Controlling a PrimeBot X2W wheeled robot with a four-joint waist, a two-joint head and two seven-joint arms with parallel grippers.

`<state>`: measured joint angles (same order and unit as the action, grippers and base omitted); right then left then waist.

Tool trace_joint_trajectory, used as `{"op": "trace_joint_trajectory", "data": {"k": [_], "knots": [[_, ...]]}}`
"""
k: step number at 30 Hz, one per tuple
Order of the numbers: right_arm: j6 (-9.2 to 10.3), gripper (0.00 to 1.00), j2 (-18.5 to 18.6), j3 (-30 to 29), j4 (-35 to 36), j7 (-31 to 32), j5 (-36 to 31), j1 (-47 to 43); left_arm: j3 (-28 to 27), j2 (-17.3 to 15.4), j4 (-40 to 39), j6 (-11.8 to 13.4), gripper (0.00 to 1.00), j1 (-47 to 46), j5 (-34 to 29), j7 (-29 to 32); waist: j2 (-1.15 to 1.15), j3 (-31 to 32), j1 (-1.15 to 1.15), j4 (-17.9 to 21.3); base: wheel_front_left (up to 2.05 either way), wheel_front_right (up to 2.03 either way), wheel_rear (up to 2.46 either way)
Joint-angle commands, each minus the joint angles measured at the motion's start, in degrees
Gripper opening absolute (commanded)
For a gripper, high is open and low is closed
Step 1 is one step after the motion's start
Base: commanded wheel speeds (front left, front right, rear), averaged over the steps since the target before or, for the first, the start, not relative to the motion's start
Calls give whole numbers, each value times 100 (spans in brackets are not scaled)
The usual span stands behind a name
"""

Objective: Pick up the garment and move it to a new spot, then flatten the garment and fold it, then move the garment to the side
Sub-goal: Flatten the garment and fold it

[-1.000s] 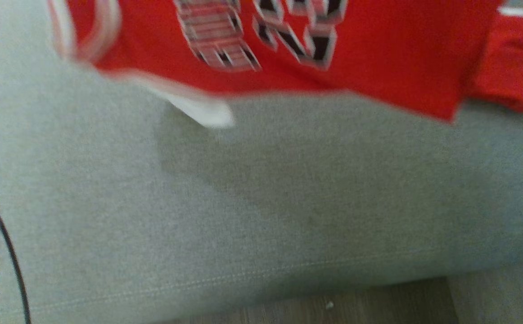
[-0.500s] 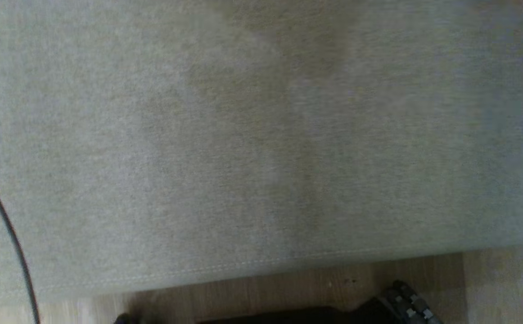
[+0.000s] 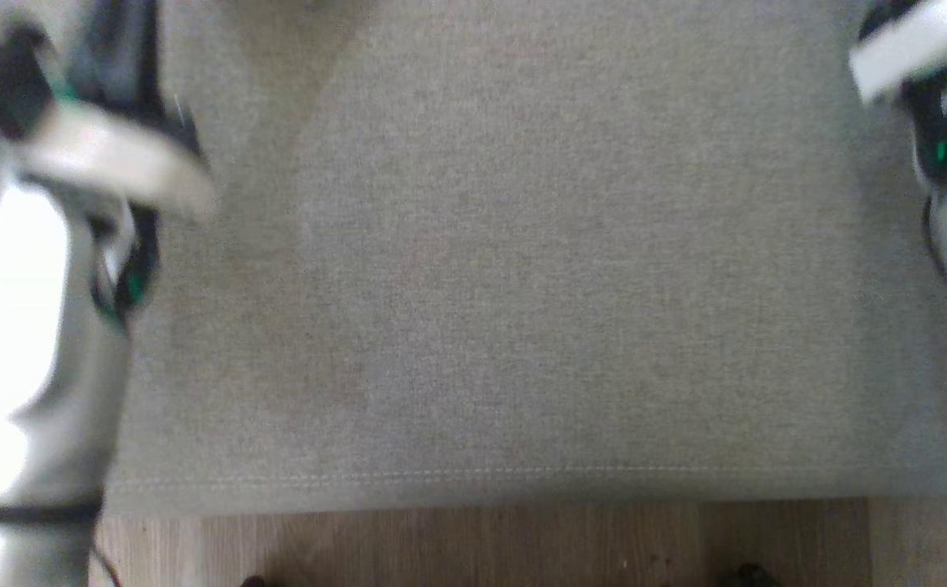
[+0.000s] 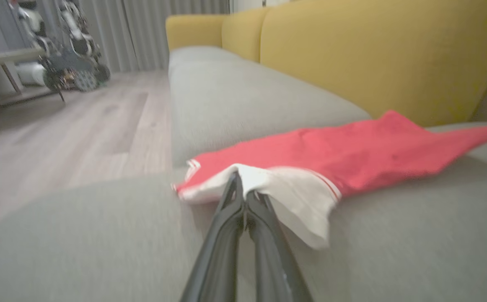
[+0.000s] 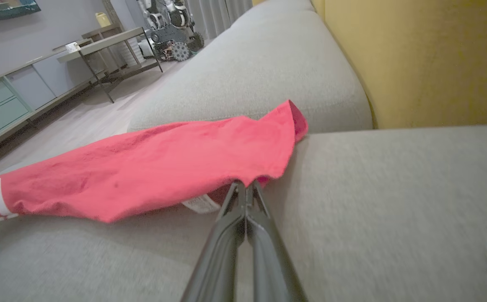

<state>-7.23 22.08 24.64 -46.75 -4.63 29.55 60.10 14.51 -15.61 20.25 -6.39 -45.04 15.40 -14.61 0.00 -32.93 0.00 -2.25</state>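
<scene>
Evidently both held cloth: left claw (image 4: 242,189) pinched shut on white-trimmed end of garment (image 4: 352,155), right claw (image 5: 245,187) shut on plain red edge. Garment lay on grey sofa seat (image 4: 101,235), long axis spanning claw to claw, neither arm nearer.

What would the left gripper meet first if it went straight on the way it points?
The red garment: the left gripper is shut on its white-trimmed edge, so it would push into that cloth at once. Beyond, probably the grey seat cushion.
</scene>
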Motion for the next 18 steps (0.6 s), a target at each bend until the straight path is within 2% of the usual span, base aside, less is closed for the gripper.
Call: {"op": "trace_joint_trajectory", "data": {"k": [1, 5, 10, 18], "knots": [[-25, 0, 212, 82, 504, 253, 413, -566, -127, -352, -404, -37, 0, 594, 233, 124, 0, 422, 0, 64, 0, 0, 0], [-25, 0, 451, -10, 971, 502, 781, -1339, -183, -419, -767, -20, 0, 1496, 510, 320, 0, 649, 0, 124, 0, 0, 0], [-25, 0, 672, -341, 1826, 832, 1035, -2662, -313, -473, -1562, 170, 0, 2742, 901, 755, 0, 1040, 0, 212, 0, 0, 0], [-25, 0, 650, -1343, 3091, 1388, 764, -4485, -358, -648, -2941, 504, 0, 4323, 1374, 1752, 0, 1523, 0, 260, 0, 0, 0]]}}
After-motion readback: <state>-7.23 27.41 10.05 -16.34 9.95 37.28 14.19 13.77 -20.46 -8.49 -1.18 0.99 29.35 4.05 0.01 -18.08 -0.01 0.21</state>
